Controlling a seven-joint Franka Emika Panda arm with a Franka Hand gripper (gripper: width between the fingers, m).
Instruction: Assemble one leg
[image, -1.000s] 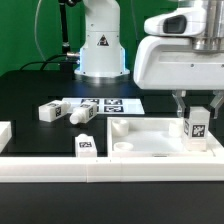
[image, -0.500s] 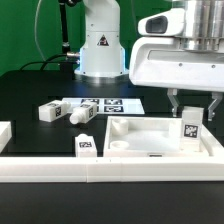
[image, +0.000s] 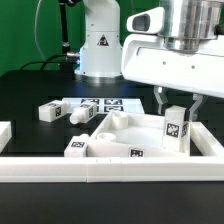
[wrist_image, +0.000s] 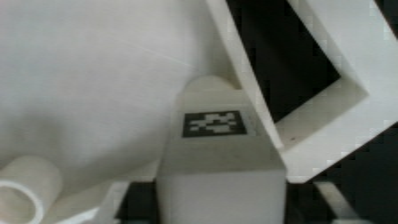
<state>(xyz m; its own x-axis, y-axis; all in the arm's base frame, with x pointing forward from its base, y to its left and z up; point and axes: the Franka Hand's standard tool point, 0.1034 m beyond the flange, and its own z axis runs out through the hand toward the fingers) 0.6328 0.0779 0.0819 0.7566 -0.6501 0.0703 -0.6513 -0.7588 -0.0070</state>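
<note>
Right now I have the gripper (image: 176, 105) pinching one leg (image: 176, 130) by its upper end, a finger on each side, and the leg stands upright inside the tabletop (image: 115, 127), toward the corner at about 4 o'clock of it in the exterior view. The wrist view looks straight down the leg (wrist_image: 217, 150), its tag facing the camera, the tabletop's (wrist_image: 89, 80) floor beyond it and a rim running close alongside. I cannot tell from either picture whether the leg's lower end is already seated in anything.

To do this step well I would keep the leg plumb and hold the pinch firm, since a tilt would likely bind it against the rim. I would settle it gently, then turn in short strokes.

Two spare legs (image: 47, 111) lie at 9 o'clock on the black table (image: 25, 90), beside the marker board (image: 110, 104); I stay clear of them.
</note>
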